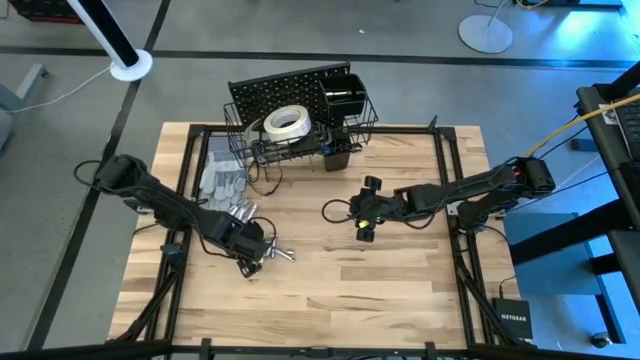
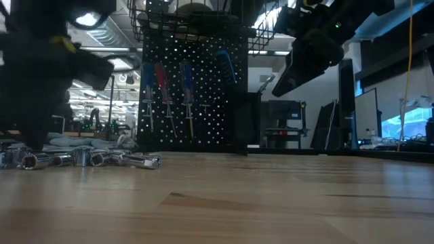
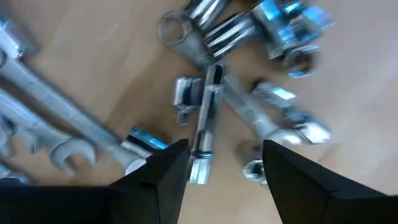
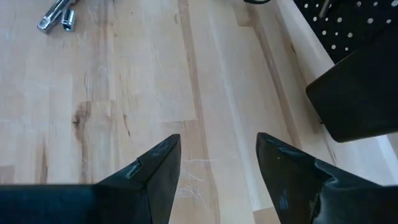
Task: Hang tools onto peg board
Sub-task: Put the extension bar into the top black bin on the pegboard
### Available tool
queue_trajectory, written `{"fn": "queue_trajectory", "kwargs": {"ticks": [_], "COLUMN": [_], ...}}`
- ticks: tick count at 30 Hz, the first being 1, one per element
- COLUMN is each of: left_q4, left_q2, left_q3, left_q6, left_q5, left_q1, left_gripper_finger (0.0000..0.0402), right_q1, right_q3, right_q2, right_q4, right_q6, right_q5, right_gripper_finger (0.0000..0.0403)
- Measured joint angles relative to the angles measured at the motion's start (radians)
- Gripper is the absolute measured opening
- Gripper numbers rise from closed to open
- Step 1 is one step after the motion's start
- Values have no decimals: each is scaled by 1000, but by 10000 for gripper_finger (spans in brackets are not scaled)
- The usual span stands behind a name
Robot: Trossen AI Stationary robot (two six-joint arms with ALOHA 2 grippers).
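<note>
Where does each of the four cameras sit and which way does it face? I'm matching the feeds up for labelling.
High view: overhead, straight down on the table; both arms show.
Low view: at tabletop height, level toward the peg board; arms enter from above.
Left wrist view: on the left arm, looking down past the open left gripper at the wrenches.
Right wrist view: on the right arm, past the open right gripper at bare wood.
Shared: the wrenches appear in all four views.
</note>
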Motion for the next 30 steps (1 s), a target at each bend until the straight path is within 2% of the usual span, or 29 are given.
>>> {"fn": "queue_trajectory", "kwargs": {"ticks": [8, 11, 18, 22, 25, 27, 30], "left_q4": [0, 1, 12, -9, -26, -28, 42], "left_q2": [64, 72, 69, 34, -41, -87, -168], "left_q3": [-32, -33, -32, 1, 47, 68, 88], "left_q6": [19, 35, 75, 110, 113, 113, 132], "left_q5": [-17, -26, -28, -38, -55, -102, -233], "left_q1": [1, 1, -1, -21, -41, -59, -86], "left_gripper_finger": [185, 154, 51, 48, 48, 48, 50], "right_q1": [0, 0, 0, 25, 67, 95, 135], "right_q3": [0, 0, 0, 0, 0, 0, 0], "right_q2": [0, 0, -1, -36, -82, -105, -107], "right_q4": [21, 33, 36, 35, 42, 67, 183], "right_q6": [0, -1, 0, 2, 4, 4, -1], "right_q5": [0, 0, -15, -35, -35, -35, -40], "right_gripper_finger": [215, 215, 215, 215, 215, 215, 215]}}
